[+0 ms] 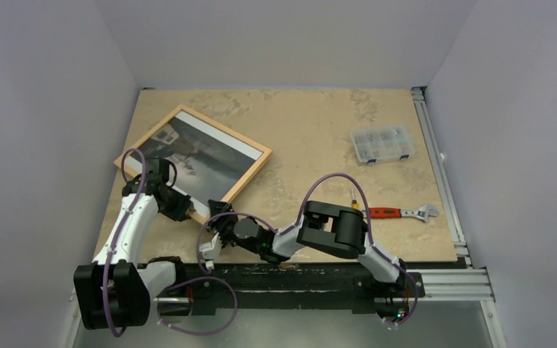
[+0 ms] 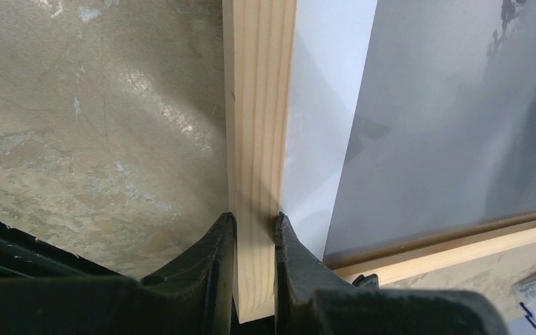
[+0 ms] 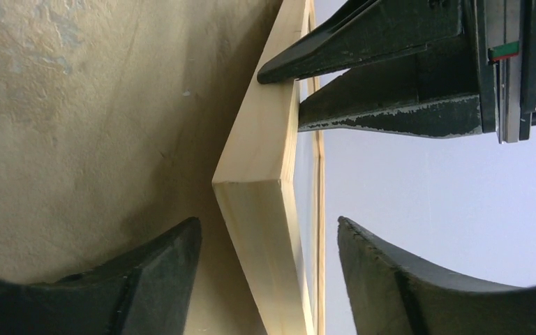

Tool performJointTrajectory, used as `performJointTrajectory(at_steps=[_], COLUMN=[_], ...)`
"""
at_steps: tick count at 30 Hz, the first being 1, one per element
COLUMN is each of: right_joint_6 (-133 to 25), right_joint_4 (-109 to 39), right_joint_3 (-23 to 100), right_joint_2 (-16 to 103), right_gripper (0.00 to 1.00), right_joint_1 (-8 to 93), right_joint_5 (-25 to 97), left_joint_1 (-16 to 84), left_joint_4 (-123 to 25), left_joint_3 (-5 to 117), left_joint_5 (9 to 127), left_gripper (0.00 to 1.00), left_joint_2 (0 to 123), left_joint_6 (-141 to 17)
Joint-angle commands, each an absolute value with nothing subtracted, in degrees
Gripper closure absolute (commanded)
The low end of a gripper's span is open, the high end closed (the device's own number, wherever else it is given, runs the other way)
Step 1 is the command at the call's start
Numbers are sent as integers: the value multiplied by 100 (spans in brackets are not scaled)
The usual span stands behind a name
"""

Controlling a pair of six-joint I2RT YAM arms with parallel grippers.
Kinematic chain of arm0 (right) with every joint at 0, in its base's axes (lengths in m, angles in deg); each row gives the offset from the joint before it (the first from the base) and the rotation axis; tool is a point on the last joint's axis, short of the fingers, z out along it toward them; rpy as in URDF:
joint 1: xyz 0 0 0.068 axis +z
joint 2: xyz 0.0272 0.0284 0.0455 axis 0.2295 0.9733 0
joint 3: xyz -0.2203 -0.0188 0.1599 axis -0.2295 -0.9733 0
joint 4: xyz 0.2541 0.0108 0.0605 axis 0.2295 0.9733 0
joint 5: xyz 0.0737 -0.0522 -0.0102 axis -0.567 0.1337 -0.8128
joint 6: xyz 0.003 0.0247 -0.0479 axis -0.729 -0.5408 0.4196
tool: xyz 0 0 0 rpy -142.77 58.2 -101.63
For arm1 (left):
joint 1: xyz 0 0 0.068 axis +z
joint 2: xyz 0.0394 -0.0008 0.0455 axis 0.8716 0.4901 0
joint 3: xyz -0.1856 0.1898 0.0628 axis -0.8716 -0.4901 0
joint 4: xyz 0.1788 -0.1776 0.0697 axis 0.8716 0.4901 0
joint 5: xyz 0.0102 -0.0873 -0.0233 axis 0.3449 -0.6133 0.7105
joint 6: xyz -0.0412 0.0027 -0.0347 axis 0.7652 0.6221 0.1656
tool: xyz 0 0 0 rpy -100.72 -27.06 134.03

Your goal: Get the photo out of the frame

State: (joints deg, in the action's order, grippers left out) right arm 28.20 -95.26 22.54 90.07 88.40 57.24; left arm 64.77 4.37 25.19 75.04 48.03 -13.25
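My left fingers (image 2: pixel 218 244) pinch a pale wood rail of the frame (image 2: pixel 258 105); just inside them the photo (image 2: pixel 460 125) shows misty grey beyond a white band; my right fingers (image 3: pixel 160 279) gape wide around the frame's corner, over the mottled beige worktop (image 2: pixel 98 125).

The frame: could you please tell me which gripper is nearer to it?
Left. The left gripper is shut on a rail of the frame; the right gripper is open, straddling its corner without touching.
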Motion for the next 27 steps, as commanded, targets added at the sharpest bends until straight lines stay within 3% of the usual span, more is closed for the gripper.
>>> performJointTrajectory(at_steps=[1,4,6,10,14,20,27], right_joint_6=[2920,2908,2767,2486,2294,1619,708], right_joint_4=[-9764,-9669,-9526,-9319,-9260,-8570,-7632], right_joint_3=[2619,2803,2850,2769,2592,2307,2126], right_joint_2=[9044,9102,9045,8874,8646,7955,6965], right_gripper=[46,66,74,85,92,96,100], right_joint_1=[8815,8820,8818,8832,8857,8928,8996], right_joint_5=[5721,5887,5917,5929,6052,6153,6055], left_joint_1=[6497,6499,6498,6500,6498,6500,6497], left_joint_4=[313,347,415,598,839,944,216], left_joint_3=[2527,2509,2528,2658,3009,4139,4702], left_joint_5=[7213,7213,7292,7602,7759,7961,7124], left_gripper=[100,100,100,55,35,28,29], left_joint_2=[4540,4440,4324,3915,3472,2718,1724], left_joint_6=[-1509,-1551,-1603,-1688,-1848,-2792,-3830])
